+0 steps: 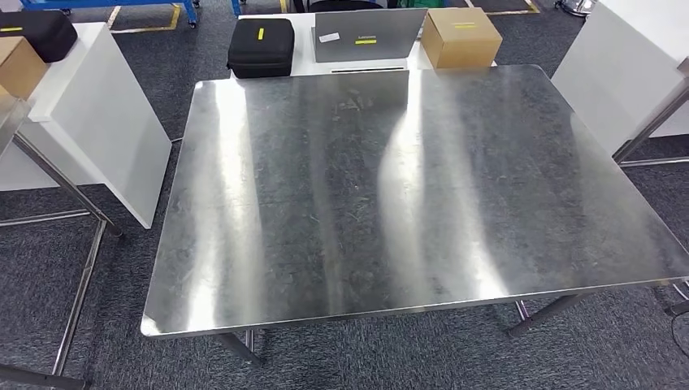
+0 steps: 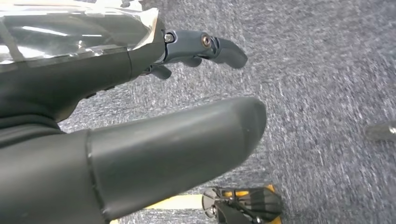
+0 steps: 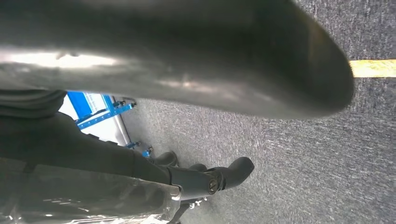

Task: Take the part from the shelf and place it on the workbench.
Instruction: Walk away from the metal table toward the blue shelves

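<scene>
The part to be fetched cannot be placed from here, nor can its shelf, so its handling is a guess. A workshop part is likely rigid and possibly smooth-skinned, best taken across its widest firm faces and near its middle, not by an edge or any wrapping, and lifted gently until its weight is known.

The left hand point(image 2: 107, 74) hangs released over grey carpet point(image 2: 327, 70), with its thumb apart from the dark fingers point(image 2: 224, 49) and nothing between them. The right hand point(image 3: 93, 149) is equally slack and unladen, its fingers point(image 3: 233, 170) loosely extended, with a yellow floor line point(image 3: 373, 68) beyond the thumb tip.

Ahead of and above both lowered hands stands the steel workbench point(image 1: 406, 203), its bare top streaked with glare. Past its far edge sit a black case point(image 1: 260, 46), a grey laptop point(image 1: 367, 34) and a cardboard box point(image 1: 461, 36). The pick, by this reading, has not yet begun.
</scene>
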`<state>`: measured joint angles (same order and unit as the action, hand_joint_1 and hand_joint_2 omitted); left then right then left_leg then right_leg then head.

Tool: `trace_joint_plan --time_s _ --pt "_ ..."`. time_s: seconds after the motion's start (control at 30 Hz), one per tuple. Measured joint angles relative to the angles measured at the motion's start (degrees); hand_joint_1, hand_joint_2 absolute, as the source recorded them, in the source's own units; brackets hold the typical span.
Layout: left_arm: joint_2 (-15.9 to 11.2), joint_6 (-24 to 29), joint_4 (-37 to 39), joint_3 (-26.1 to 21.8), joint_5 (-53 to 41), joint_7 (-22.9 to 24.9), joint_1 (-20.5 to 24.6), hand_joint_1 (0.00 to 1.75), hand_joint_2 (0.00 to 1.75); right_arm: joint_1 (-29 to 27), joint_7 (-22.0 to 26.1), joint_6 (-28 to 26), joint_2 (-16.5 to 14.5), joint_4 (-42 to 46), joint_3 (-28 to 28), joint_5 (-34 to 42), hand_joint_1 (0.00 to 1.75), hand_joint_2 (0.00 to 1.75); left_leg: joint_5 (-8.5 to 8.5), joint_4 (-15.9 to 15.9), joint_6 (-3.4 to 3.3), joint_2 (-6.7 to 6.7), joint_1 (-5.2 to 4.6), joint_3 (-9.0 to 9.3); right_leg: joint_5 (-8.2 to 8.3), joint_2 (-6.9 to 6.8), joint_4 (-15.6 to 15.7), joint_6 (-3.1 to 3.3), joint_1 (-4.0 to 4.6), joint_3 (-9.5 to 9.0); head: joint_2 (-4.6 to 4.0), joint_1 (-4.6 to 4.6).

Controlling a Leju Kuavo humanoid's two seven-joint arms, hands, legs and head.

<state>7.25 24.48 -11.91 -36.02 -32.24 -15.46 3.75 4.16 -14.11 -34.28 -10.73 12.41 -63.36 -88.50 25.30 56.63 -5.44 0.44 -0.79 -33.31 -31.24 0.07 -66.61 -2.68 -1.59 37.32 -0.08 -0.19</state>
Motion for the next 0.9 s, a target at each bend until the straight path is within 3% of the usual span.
trace_joint_plan --time_s 0.07,0.1,0.13,0.2,0.23,0.3,0.37,0.43,0.5,0.53,0.57,0.6,0.63,0.67,0.73,0.8,0.87,0.9 --pt "0.1 0.0 0.0 0.0 0.0 0.1 0.0 0.0 0.0 -0.2 0.1 0.0 0.1 0.0 0.0 0.0 0.0 0.0 0.03 0.0 -0.04 0.71 -0.08 -0.09 -2.64 -0.01 -6.6 0.0 0.02 3.02 -0.01 0.09" --pt "0.1 0.0 0.0 0.0 0.0 0.1 0.0 0.0 0.0 -0.3 0.1 0.0 0.1 0.0 0.0 0.1 0.0 0.0 0.06 0.1 0.0 1.04 -0.1 -0.11 -2.61 -0.03 -6.9 -0.34 0.04 2.96 -0.01 0.1" --pt "0.2 0.0 0.0 0.0 0.0 0.1 0.0 0.0 0.0 -0.4 0.1 0.0 0.2 0.0 0.0 0.1 0.0 0.0 0.1 0.1 0.09 1.4 -0.11 -0.08 -1.69 -0.19 -4.7 -0.8 0.05 1.53 -0.01 0.12" --pt "0.3 0.0 0.0 0.0 -0.1 0.1 0.0 0.0 0.0 -0.5 0.2 -0.1 0.3 0.0 0.0 0.1 0.0 0.0 0.35 0.4 0.52 2.15 -0.22 0.05 1.05 -2.02 4.0 -1.31 0.06 -3.4 0.01 0.13" --pt "0.4 0.0 0.0 0.0 -0.1 0.1 -0.1 0.0 0.0 -0.4 0.3 -0.1 0.4 0.0 0.0 0.2 0.0 0.0 0.62 0.6 0.91 2.55 -0.35 0.17 2.14 -3.01 7.5 -1.13 0.19 -5.3 0.01 0.11" --pt "0.4 0.0 0.0 0.0 -0.1 0.1 -0.1 0.0 0.0 -0.2 0.4 -0.2 0.3 0.0 0.0 0.3 0.0 0.0 1.17 0.9 1.68 3.35 -0.59 0.57 3.0 -3.81 9.9 -0.21 0.56 -6.48 -0.01 0.02" --pt "0.4 0.0 0.0 0.0 -0.1 0.1 -0.1 0.0 0.0 -0.3 0.5 -0.3 0.3 0.0 0.0 0.5 0.0 0.0 1.56 1.1 2.29 3.98 -0.38 0.89 3.32 -2.6 10.0 0.57 0.37 -6.73 -0.01 -0.04" --pt "0.4 -0.1 0.0 0.0 -0.2 0.1 -0.1 0.0 0.0 -0.3 0.5 -0.3 0.3 0.0 0.0 0.7 0.0 0.0 3.5 3.3 3.17 2.55 0.13 0.17 3.69 -1.57 10.1 1.3 -0.19 -7.0 -0.01 -0.11" --pt "0.4 -0.2 0.0 0.0 -0.2 0.1 -0.2 0.0 0.0 -0.3 0.7 -0.3 0.3 0.0 0.0 0.8 0.0 0.0 7.71 9.9 4.03 0.33 0.68 -2.49 3.96 -0.52 10.1 1.82 -0.33 -6.93 0.0 -0.21" --pt "0.4 -0.2 0.0 0.0 -0.2 0.1 -0.3 0.0 0.0 -0.3 0.7 -0.3 0.3 0.0 0.0 0.8 0.0 0.0 9.68 13.9 4.29 -0.15 0.92 -4.21 4.02 0.06 10.1 1.94 -0.29 -6.81 0.0 -0.23" --pt "0.4 -0.1 0.0 0.0 -0.2 0.1 -0.4 0.0 0.0 -0.4 0.8 -0.3 0.3 0.0 0.0 0.8 0.0 0.0 10.7 16.9 4.47 -0.3 1.13 -5.51 4.05 0.72 10.1 1.98 -0.25 -6.75 0.0 -0.23" --pt "0.4 0.0 0.0 0.0 -0.2 0.1 -0.4 0.0 0.0 -0.4 0.8 -0.3 0.3 0.0 0.0 0.8 0.0 0.0 10.58 18.0 4.57 -0.34 1.34 -5.95 4.07 1.4 10.1 2.0 -0.24 -6.75 0.0 -0.23" --pt "0.5 0.2 0.0 0.0 -0.2 0.1 -0.4 0.0 0.0 -0.5 0.8 -0.3 0.3 0.0 0.0 0.8 0.0 0.0 9.29 16.7 4.6 -0.41 1.55 -5.27 4.07 2.12 10.1 1.99 -0.25 -6.83 -0.01 -0.23" --pt "0.5 0.5 0.0 0.0 -0.2 0.1 -0.4 0.0 0.0 -0.5 0.8 -0.3 0.3 0.0 0.0 0.8 0.0 0.0 7.17 13.2 4.55 -0.78 1.75 -3.54 4.07 2.85 10.1 1.98 -0.26 -6.96 -0.01 -0.23" --pt "0.6 0.8 0.0 0.0 -0.2 0.2 -0.4 0.0 0.0 -0.4 0.8 -0.3 0.3 0.0 0.0 0.8 0.0 0.0 3.7 5.1 4.24 -2.97 2.07 0.45 4.1 4.23 10.0 1.77 -0.13 -7.07 -0.01 -0.21" --pt "0.6 1.0 0.0 0.0 -0.2 0.2 -0.4 0.0 0.0 -0.3 0.8 -0.3 0.3 0.0 0.0 0.7 0.0 0.0 2.82 1.6 3.87 -4.21 1.94 2.07 4.24 5.32 10.1 1.11 -0.04 -6.74 -0.01 -0.2" --pt "0.7 1.0 0.0 0.0 -0.2 0.3 -0.3 0.0 0.0 -0.4 0.8 -0.3 0.3 0.0 0.0 0.7 0.0 0.0 2.59 1.2 3.24 -3.17 1.58 2.12 4.51 6.13 10.4 0.07 0.02 -6.2 -0.01 -0.18" --pt "0.8 1.0 0.0 0.0 -0.2 0.3 -0.2 0.0 0.0 -0.5 0.8 -0.3 0.3 0.0 0.0 0.7 0.0 0.0 2.27 0.7 2.72 -2.59 1.5 2.29 4.38 5.75 10.3 -0.23 0.09 -5.92 -0.01 -0.12"
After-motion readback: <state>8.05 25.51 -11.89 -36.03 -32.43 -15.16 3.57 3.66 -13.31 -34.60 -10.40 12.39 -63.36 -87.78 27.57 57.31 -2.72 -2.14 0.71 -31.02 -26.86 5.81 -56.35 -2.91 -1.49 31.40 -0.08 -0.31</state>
